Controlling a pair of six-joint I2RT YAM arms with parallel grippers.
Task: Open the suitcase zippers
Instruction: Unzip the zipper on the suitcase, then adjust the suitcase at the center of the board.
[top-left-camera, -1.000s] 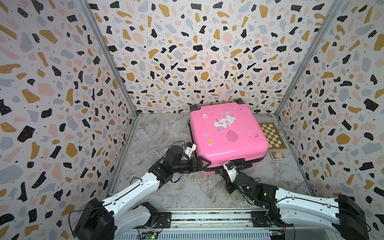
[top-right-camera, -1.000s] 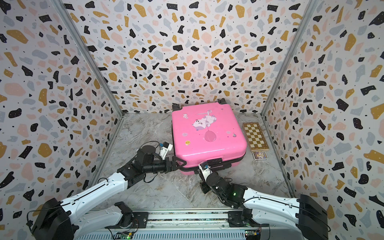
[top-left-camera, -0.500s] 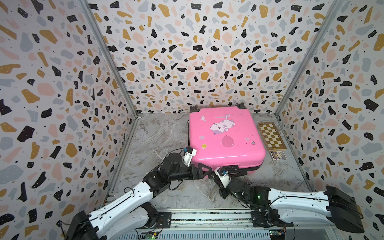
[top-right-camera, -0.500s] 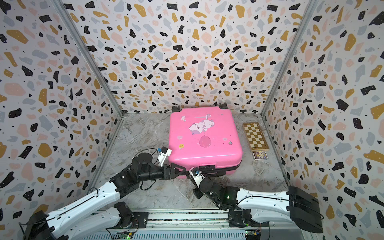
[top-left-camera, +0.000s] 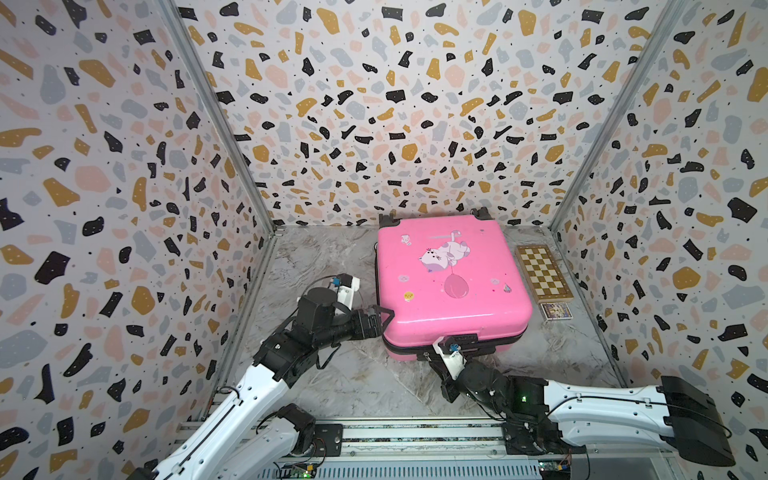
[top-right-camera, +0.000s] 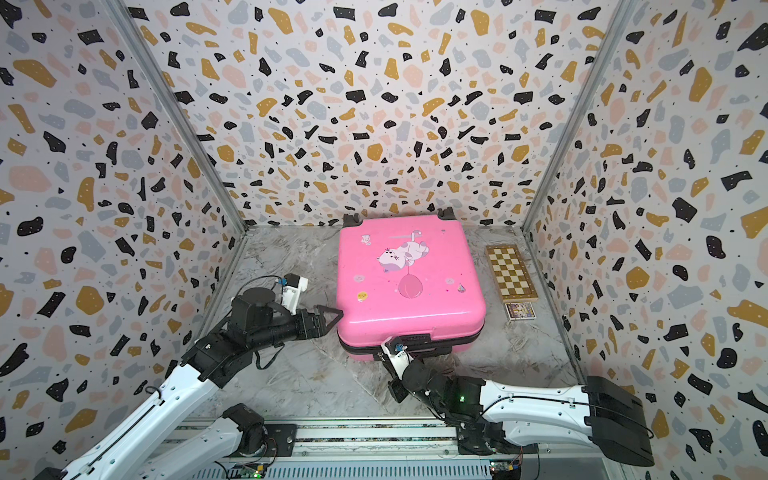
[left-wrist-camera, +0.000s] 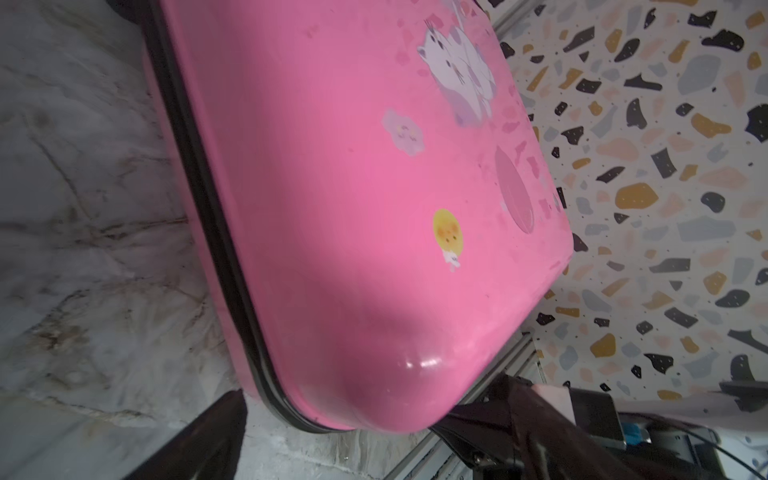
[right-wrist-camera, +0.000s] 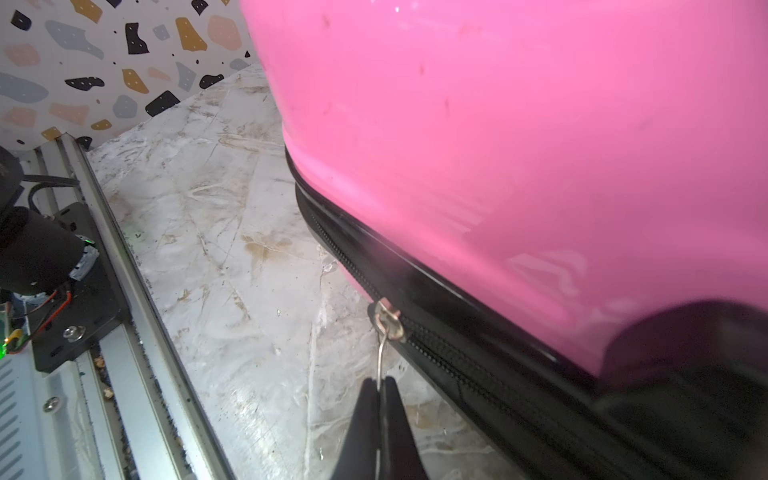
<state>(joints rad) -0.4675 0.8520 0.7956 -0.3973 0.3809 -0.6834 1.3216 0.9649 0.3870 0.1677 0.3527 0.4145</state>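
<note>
Right pincer (right-wrist-camera: 380, 388): pressed together on the metal pull (right-wrist-camera: 381, 353) of the zippers (right-wrist-camera: 353, 270), near side.
Left pincer (top-left-camera: 383, 318): spread at the near-left corner.
Suitcase (top-left-camera: 449, 282): flat, mid-bench, toward far wall.
Bench (top-left-camera: 332, 374): grey marbled.
Walls (top-left-camera: 374, 104): terrazzo speckle, three sides.

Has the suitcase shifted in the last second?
Yes. The suitcase slid toward the robot's base, its near edge now farther past the checkered board.
</note>
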